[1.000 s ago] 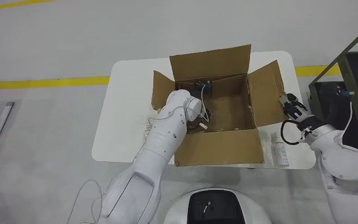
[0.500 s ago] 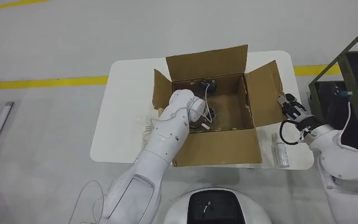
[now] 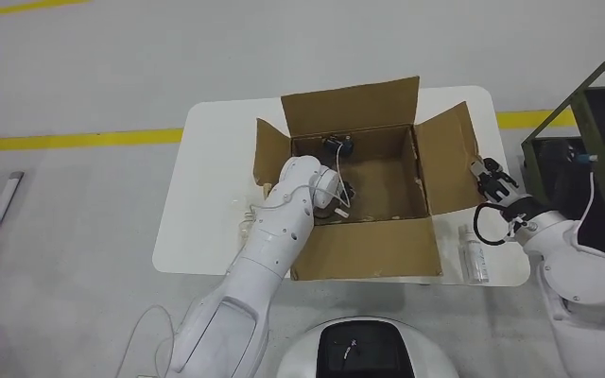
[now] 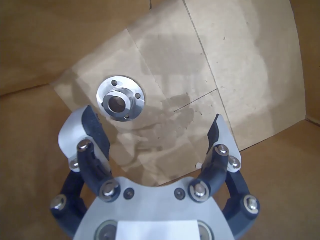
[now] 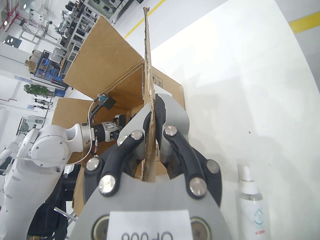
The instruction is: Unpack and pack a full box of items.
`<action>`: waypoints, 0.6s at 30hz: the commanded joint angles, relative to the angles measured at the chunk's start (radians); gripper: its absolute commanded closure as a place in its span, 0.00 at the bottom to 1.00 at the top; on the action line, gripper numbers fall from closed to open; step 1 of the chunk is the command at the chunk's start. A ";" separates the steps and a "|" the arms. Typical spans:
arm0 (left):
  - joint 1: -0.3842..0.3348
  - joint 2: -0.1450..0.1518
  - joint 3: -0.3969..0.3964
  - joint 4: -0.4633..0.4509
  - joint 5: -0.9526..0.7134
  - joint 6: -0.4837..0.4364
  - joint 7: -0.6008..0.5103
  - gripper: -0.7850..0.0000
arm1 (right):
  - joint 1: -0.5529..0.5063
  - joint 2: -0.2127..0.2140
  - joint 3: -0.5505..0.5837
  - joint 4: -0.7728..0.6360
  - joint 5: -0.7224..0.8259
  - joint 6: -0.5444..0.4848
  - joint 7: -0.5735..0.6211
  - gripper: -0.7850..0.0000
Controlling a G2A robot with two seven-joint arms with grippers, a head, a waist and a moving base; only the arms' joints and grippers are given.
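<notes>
While R jaws pinch flap [image 3: 446, 151], bottle [image 3: 473, 253] beside.

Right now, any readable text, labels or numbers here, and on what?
None reads whole.
Spray bottle: logo and small print, too small.
Box outer wall: dark printed marks, too small.
Right gripper tag: upside down, cut off by the edge.
Left gripper tag: blank where visible.

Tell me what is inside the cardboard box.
Inside the cardboard box a round metal flange lies on the bare cardboard floor, with the open left gripper close to it. In the top view the left arm covers part of the floor.
</notes>
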 commanded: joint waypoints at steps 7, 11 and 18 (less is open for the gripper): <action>0.001 -0.007 -0.010 0.005 -0.065 -0.046 -0.023 0.00 | -0.003 0.004 0.000 -0.008 0.006 0.004 -0.004 1.00; -0.002 -0.008 -0.012 0.001 -0.077 -0.061 -0.032 0.00 | -0.003 0.006 -0.001 -0.010 0.007 0.003 -0.004 1.00; -0.002 -0.001 -0.035 -0.057 -0.101 -0.054 -0.044 0.00 | -0.008 0.009 -0.001 -0.015 0.016 0.001 -0.009 1.00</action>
